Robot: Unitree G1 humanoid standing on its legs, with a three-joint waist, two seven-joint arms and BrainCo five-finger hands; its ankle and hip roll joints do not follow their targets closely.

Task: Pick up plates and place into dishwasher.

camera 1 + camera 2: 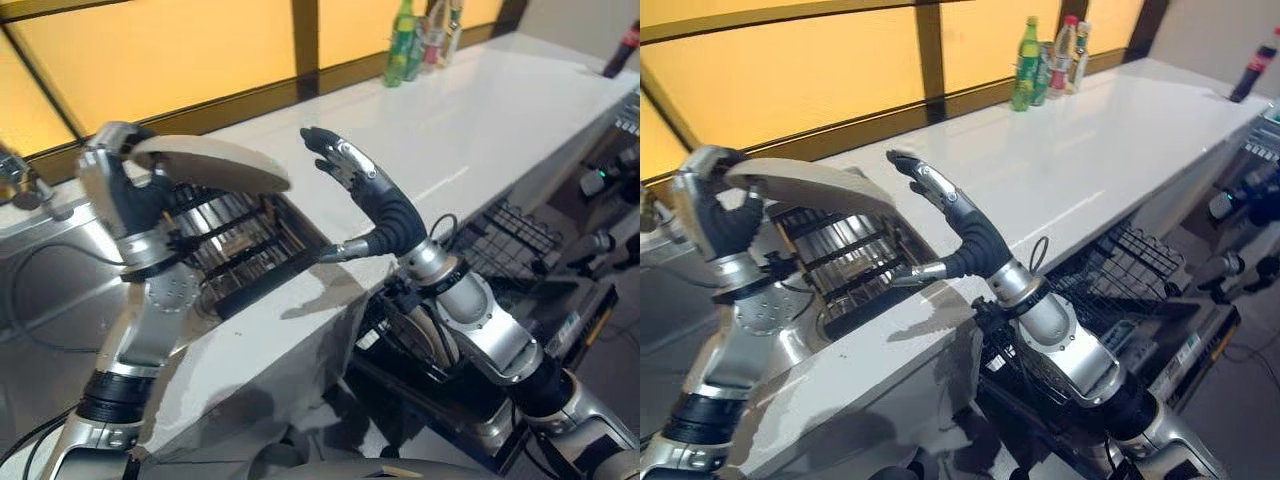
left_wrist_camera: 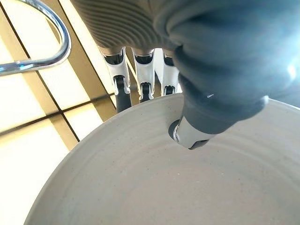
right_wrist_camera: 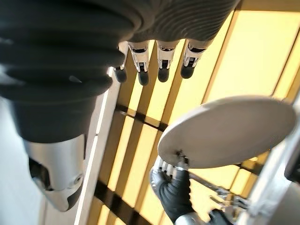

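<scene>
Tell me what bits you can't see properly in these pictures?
- Left robot hand: the plate it pinches hides its fingertips in the eye views.
- Dish rack: the plate and left arm cover part of it.
- Bottles: too small to tell apart clearly.
- Dishwasher basket: the right arm hides much; right robot hand open.

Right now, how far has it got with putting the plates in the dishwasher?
Partway. The left hand has picked up a plate and holds it by the rim, raised above the countertop rack. The right hand is open beside it, holding nothing. The plate hasn't reached the dishwasher rack, where another plate already stands; placing is left.
</scene>
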